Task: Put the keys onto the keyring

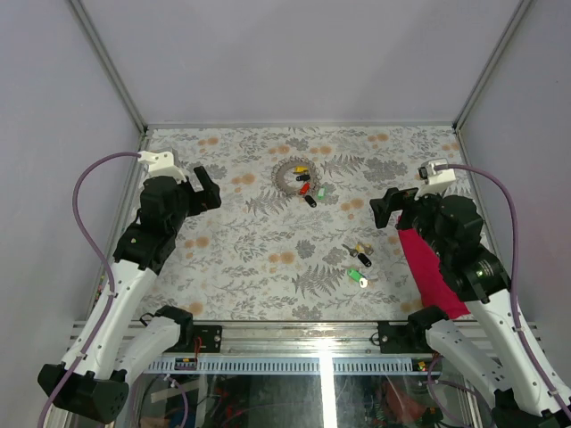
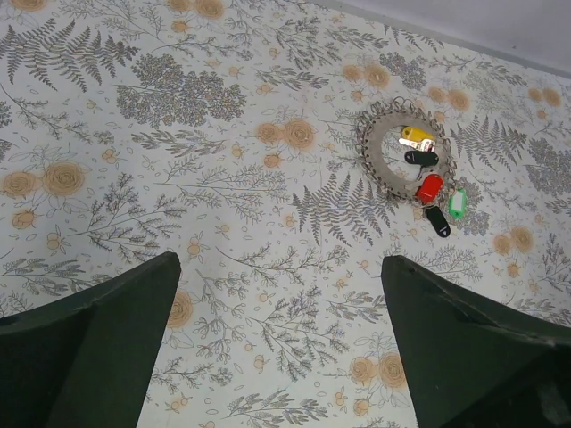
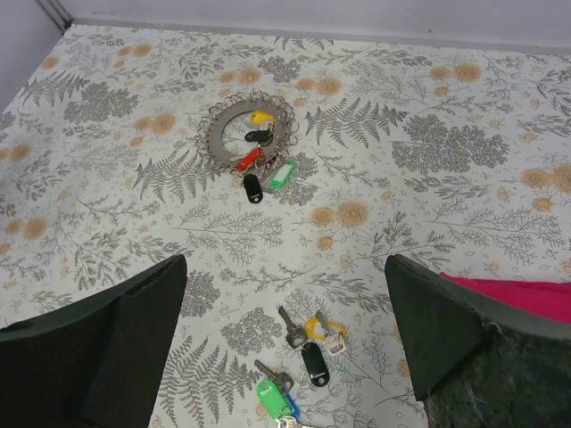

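Observation:
The keyring, a flat grey ring with small wire loops around its edge, lies at the table's far middle, also in the left wrist view (image 2: 385,156) and the right wrist view (image 3: 223,132). Keys with yellow, black, red and green heads (image 2: 429,187) cluster at the ring's edge. More loose keys (image 1: 359,266) lie nearer, right of centre: yellow (image 3: 321,326), black (image 3: 314,364) and green (image 3: 272,396) heads. My left gripper (image 1: 207,189) (image 2: 279,294) hangs open over bare table. My right gripper (image 1: 393,207) (image 3: 284,285) is open above the loose keys.
A crimson cloth (image 1: 430,267) (image 3: 522,296) lies at the right, under my right arm. Grey walls close in the table at the back and both sides. A metal rail (image 1: 294,337) runs along the near edge.

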Controlling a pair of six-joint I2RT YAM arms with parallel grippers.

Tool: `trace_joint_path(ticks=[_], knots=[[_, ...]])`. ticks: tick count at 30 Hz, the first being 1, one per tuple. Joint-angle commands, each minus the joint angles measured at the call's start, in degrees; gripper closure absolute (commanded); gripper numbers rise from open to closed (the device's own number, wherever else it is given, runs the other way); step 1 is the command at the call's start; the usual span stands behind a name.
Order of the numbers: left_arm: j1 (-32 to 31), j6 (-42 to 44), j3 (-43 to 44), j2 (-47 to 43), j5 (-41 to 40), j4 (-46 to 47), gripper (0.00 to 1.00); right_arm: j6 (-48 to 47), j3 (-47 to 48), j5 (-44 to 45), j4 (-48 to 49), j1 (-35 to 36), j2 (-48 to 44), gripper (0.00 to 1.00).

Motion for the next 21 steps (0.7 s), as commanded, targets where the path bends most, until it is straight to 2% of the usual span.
trace_joint_path(ticks=[1, 7, 13, 19, 21], knots=[[0.48, 0.72, 0.25, -0.47, 0.12, 3.21, 0.0, 0.41, 1.17, 2.13, 0.95, -0.39, 0.98, 0.01], [0.5, -0.79, 0.26, -0.45, -1.74, 4.29, 0.0, 1.32, 1.95, 5.02, -1.52, -0.44, 3.06, 0.01], [0.51, -1.65, 2.21, 1.63, -2.71, 2.37, 0.0, 3.23, 2.43, 4.29, -3.03, -0.41, 7.38, 0.01], [0.59, -3.93, 3.93, 5.73, -5.41, 0.95, 0.0, 3.11, 9.32, -0.77, -5.5, -0.45, 19.71, 0.01], [0.47, -4.13, 3.58, 7.3, -3.69, 1.27, 0.0, 2.89, 11.57, -2.51, -5.93, -0.46, 24.67, 0.01]])
